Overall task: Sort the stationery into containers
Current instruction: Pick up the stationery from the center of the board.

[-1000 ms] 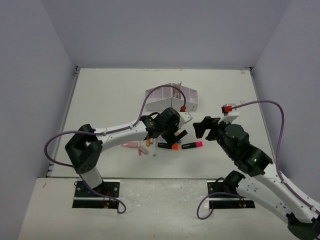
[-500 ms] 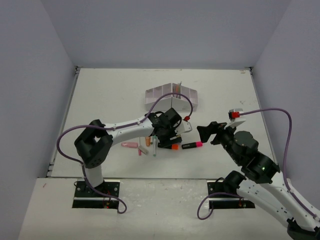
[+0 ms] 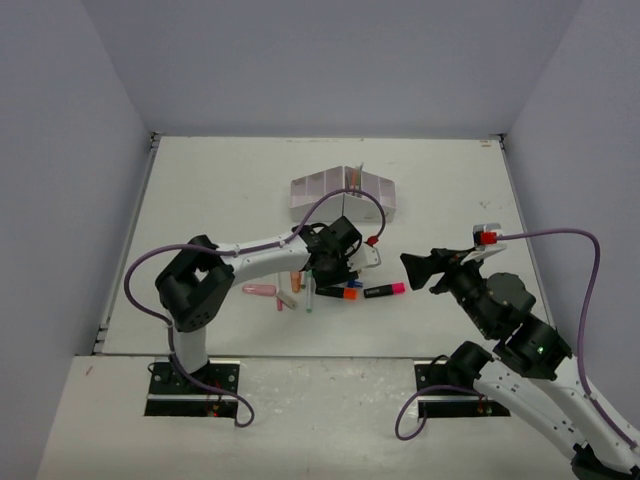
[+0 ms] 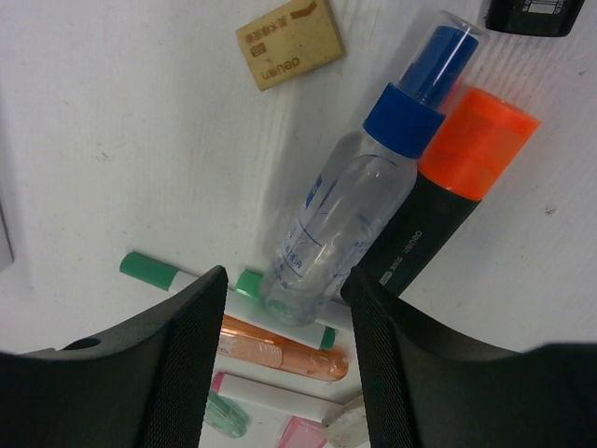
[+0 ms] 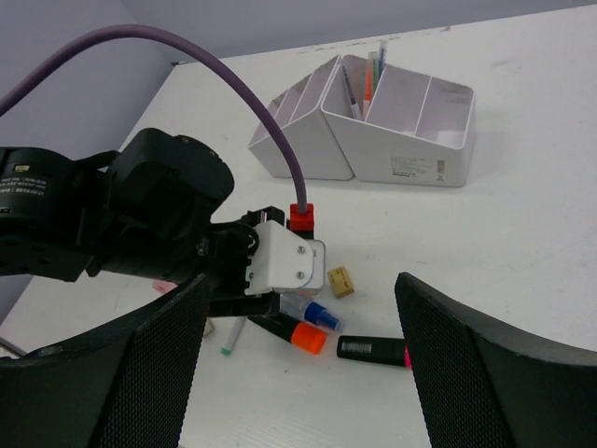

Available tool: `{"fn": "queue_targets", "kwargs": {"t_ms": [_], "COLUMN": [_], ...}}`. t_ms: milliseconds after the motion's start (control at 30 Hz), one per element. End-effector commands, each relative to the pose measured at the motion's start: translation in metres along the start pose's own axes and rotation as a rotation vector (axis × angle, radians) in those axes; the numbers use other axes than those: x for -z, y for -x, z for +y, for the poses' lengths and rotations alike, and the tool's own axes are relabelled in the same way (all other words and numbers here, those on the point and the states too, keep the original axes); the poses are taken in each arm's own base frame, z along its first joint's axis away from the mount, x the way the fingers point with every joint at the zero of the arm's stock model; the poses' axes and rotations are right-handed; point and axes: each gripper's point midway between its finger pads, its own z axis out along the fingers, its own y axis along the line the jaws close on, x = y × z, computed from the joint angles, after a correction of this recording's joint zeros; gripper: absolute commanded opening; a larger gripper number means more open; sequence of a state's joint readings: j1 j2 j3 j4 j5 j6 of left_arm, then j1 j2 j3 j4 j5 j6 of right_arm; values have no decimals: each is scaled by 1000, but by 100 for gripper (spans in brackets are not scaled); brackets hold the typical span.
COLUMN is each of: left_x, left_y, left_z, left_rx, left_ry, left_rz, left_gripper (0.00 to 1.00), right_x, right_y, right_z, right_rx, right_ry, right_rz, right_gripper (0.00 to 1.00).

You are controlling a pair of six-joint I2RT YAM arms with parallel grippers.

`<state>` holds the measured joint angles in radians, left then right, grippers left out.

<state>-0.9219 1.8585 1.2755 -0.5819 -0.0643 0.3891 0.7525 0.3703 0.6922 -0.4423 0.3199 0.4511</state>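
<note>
The stationery lies in a loose pile at the table's centre. In the pile are a clear tube with a blue cap [image 4: 354, 205], a black highlighter with an orange end [image 4: 448, 196], a tan eraser [image 4: 289, 42], green-capped white pens [image 4: 147, 271] and an orange translucent tube [image 4: 280, 350]. My left gripper [image 3: 335, 268] is down on the pile. Its jaws are open and straddle the clear tube's lower end, with narrow gaps on both sides. A pink-ended highlighter [image 3: 384, 290] lies just right of it. My right gripper [image 3: 425, 268] hovers open and empty. The white containers [image 3: 343, 192] stand behind the pile.
Several pens stand in one compartment of the organiser [image 5: 368, 79]. A pink pen [image 3: 260, 290] lies at the pile's left end. The left arm's purple cable [image 3: 340, 200] arches over the organiser's front. Grey walls enclose the table on three sides.
My left gripper has dropped onto the pile and its jaws have narrowed around the clear tube. The right arm has shifted to the right, away from the pile.
</note>
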Motion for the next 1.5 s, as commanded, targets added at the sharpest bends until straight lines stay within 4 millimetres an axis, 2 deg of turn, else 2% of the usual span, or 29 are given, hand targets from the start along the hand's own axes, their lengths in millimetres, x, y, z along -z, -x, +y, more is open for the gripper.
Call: {"fn": "queue_targets", "kwargs": {"t_ms": [0,133,433,733,767,833,867,967,1067,1133,1233,1433,1467], "left_x": [-12,-16,-20,-3,-3,-2,-2,2,17,35,66,111,126], "left_y": [-1,-3,9,23,24,25,26,29,41,53,71,90,97], "left_z": [-3,-6,11,13,12,10,10,9,9,13,21,24,19], "left_rx": [-41,-43,-30,-11,-11,-10,-7,3,29,71,122,228,223], "left_ry": [-37,-53,32,32,29,16,15,12,11,29,70,101,78], "left_rz": [7,18,-21,-70,-75,-84,-86,-96,-138,-194,-298,-506,-574], "left_gripper": [56,54,44,34,31,8,3,0,0,0,0,0,0], "right_x": [1,1,-3,-4,-4,-5,-5,-6,-9,-13,-15,-5,-4], "right_y": [0,0,-3,-5,-4,-4,-4,-3,-3,-4,-2,26,32], "right_z": [2,4,7,5,5,4,3,1,-4,-11,-10,28,34], "right_rx": [14,13,20,20,16,18,17,17,7,-16,-59,-158,-167], "right_ry": [16,23,34,23,24,18,13,0,-36,-82,-87,100,123], "right_rz": [-2,3,20,23,21,20,19,12,8,3,-13,-72,-80], "right_gripper": [81,81,80,79,79,79,79,79,78,74,71,72,72]}}
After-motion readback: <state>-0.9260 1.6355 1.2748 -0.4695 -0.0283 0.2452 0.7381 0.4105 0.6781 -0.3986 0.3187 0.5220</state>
